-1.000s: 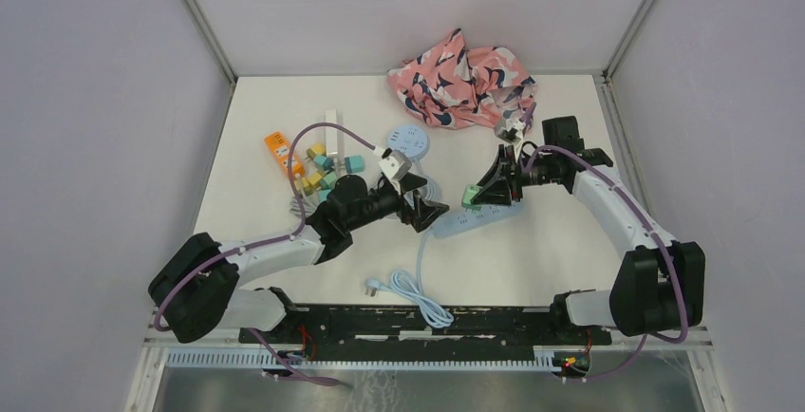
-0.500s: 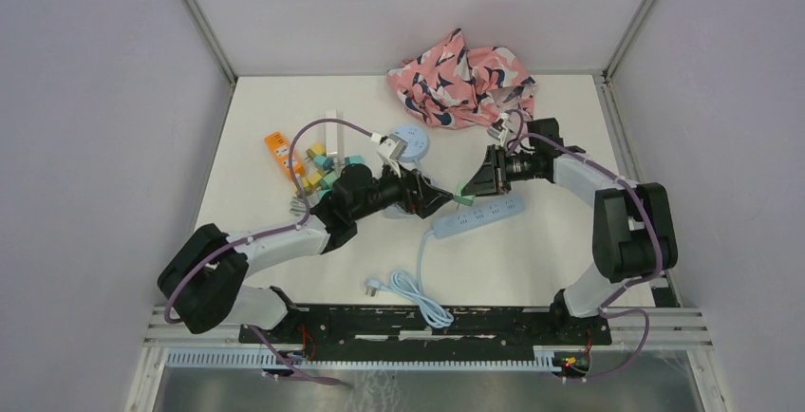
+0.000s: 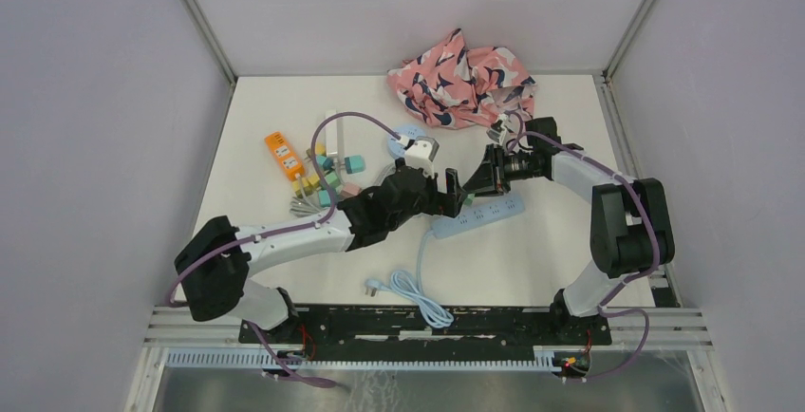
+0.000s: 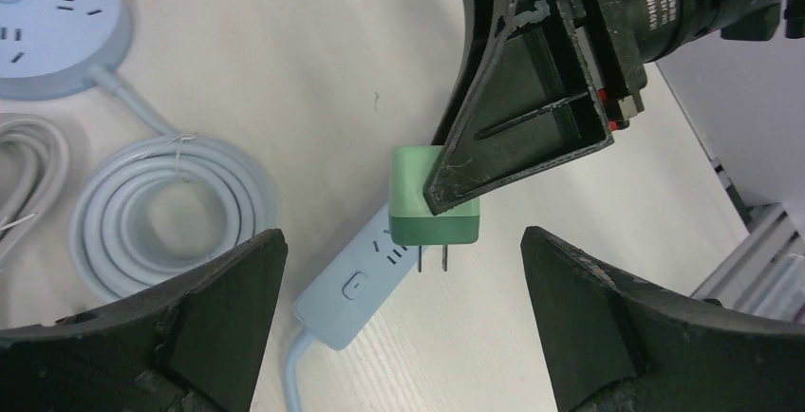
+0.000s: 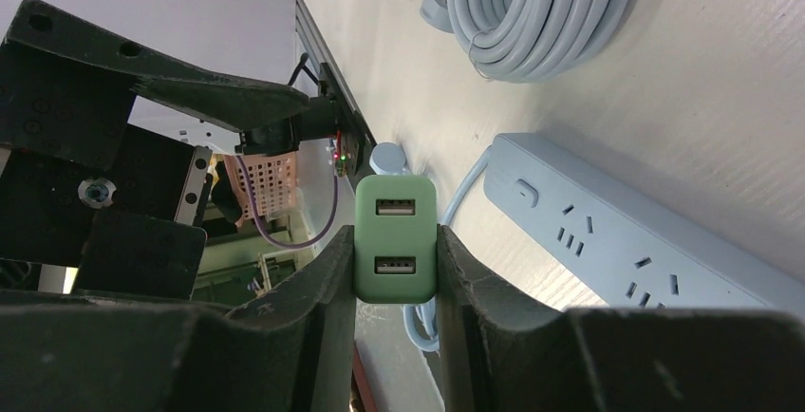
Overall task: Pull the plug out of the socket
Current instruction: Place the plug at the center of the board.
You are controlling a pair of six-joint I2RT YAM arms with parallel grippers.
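**Plug out of the strip, held in the right gripper**

The white table (image 3: 532, 270) carries a crumpled pink cloth (image 3: 462, 78) at its far edge, right of centre. Both arms reach in and meet near the middle of the table.

The pale blue power strip (image 3: 479, 215) lies slanted just right of the table's centre. Its cord runs toward the near edge and ends in a loose loop. A separate coil of pale cable (image 4: 171, 205) and a round blue socket hub (image 4: 57, 13) lie further left, apart from the strip.

The left gripper (image 4: 401, 270) hangs above the strip with its jaws spread wide. They hold nothing and stand either side of the plug without touching it.

The right gripper (image 5: 394, 232) has its jaws pinched on the two flat sides of the green plug (image 4: 415, 205).

The plug is a small cube with two USB ports on its top face. It sits in the air above the switch end of the strip. In the left wrist view its two metal prongs show bare below the green body, and no part of them is in a slot.

By these views the pull itself looks done, since the plug is free of the socket. At most what remains is carrying the plug clear and putting it down on the table. The strip lies flat and looks undisturbed.
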